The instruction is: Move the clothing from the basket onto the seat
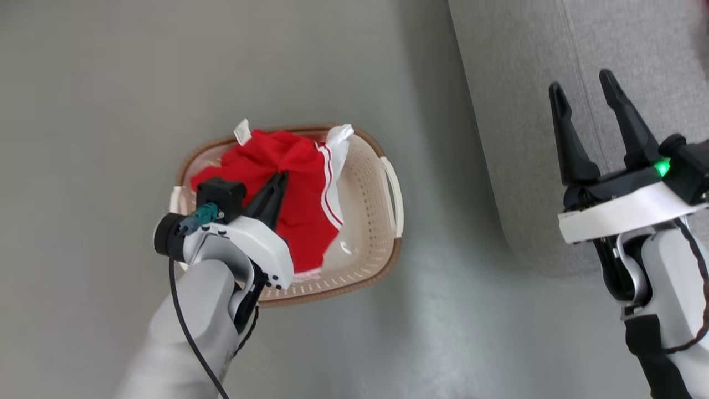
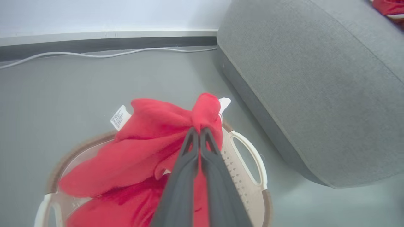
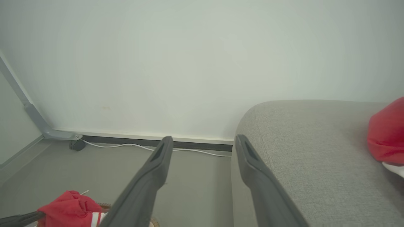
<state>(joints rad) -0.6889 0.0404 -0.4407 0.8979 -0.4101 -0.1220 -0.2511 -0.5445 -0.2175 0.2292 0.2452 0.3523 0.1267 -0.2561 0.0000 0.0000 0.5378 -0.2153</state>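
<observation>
Grips a bunched fold of the clothing (image 1: 299, 221) between the 2 closed fingers of the left gripper (image 1: 279, 180), pulled up over the basket's (image 1: 368, 194) middle, bulk draped inside. Lifting step in hand. Calls next for rising clear of the rim, then swinging right to the seat (image 1: 526, 111). Holds the right gripper (image 1: 581, 83) wide open, empty, over the seat's near edge

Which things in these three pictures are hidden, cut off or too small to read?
1. Head view: the clothing covers most of the basket floor.
2. Left wrist view: the fabric bunches at the shut left gripper, so garments cannot be counted.
3. Left wrist view: print on the white tag is too small.
4. Right wrist view: the frame edge cuts off a red garment on the seat.
</observation>
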